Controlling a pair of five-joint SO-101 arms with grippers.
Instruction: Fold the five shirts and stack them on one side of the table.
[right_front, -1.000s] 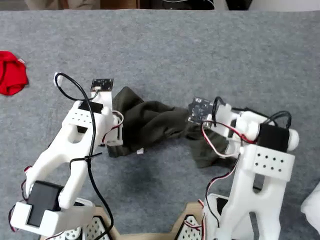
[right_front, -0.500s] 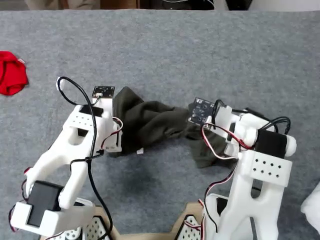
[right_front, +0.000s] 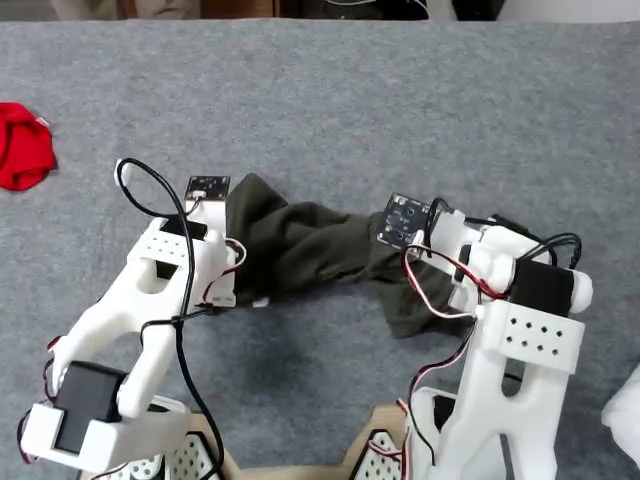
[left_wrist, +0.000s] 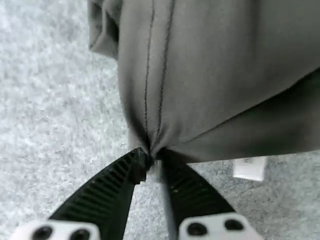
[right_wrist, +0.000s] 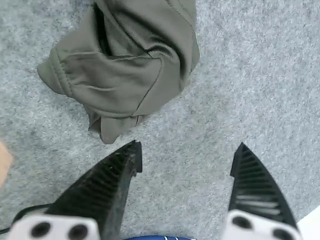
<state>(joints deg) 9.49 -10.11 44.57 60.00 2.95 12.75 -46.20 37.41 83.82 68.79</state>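
A crumpled olive shirt (right_front: 300, 250) lies at the table's middle, stretched between the two arms. My left gripper (left_wrist: 152, 162) is shut on a pinched fold of the shirt (left_wrist: 210, 75) near its left end, beside a white label (left_wrist: 248, 168). My right gripper (right_wrist: 189, 152) stands open well above the grey table, with the shirt's bunched right end (right_wrist: 125, 65) lying ahead of its fingertips and apart from them. A red shirt (right_front: 22, 145) lies bunched at the far left edge.
The grey felt table (right_front: 400, 100) stretches bare behind the arms. A white cloth-like thing (right_front: 625, 405) shows at the right edge near the front. The arm bases (right_front: 400, 450) stand at the front edge.
My left gripper has drawn back slightly toward the front with the shirt's edge, pulling the label closer to the arm. My right arm has hardly moved.
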